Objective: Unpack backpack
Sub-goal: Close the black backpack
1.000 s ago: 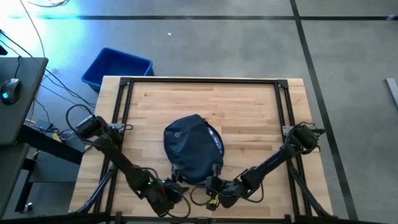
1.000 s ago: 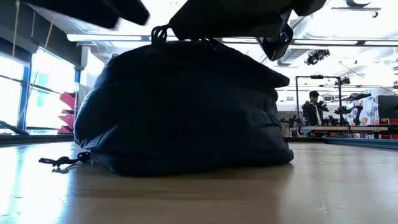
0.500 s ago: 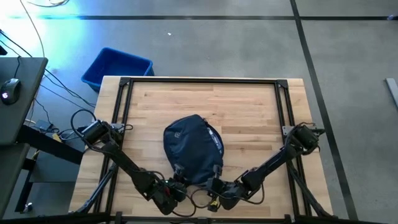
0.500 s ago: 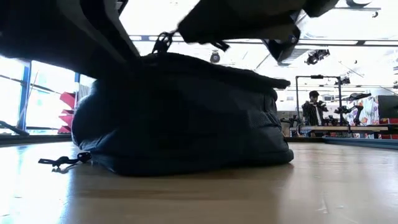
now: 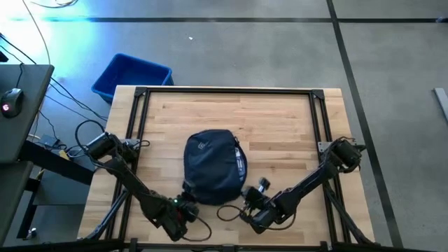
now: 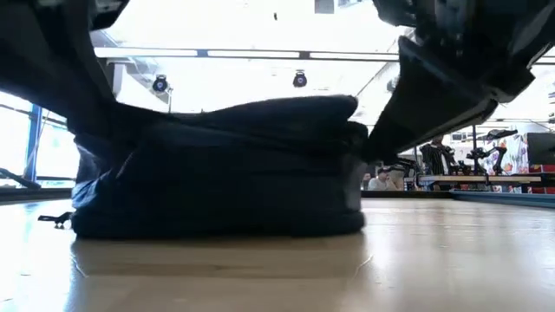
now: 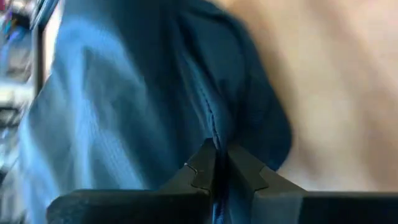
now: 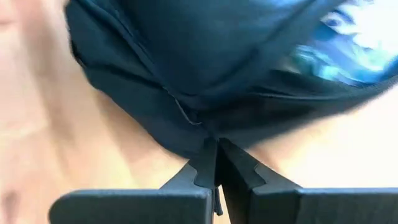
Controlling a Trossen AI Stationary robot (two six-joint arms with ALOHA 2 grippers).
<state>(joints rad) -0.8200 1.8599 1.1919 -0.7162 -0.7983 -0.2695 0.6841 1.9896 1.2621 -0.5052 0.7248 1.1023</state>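
High view: both hands, left hand and right hand, pinched on backpack near edge.

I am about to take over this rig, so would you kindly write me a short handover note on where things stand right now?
Left gripper: fingers shut, pinching fabric at the backpack's near edge, on its left side.
Right gripper: fingers shut on the backpack's near edge, on its right side.
The backpack lies flat near the middle of the wooden table, towards the near edge. A blue bin stands on the floor beyond the table's far left corner.
Done: both arms have hold of the bag.
Left: no contents are out on the table; whether the zipper is open cannot be told, so opening and emptying remain.
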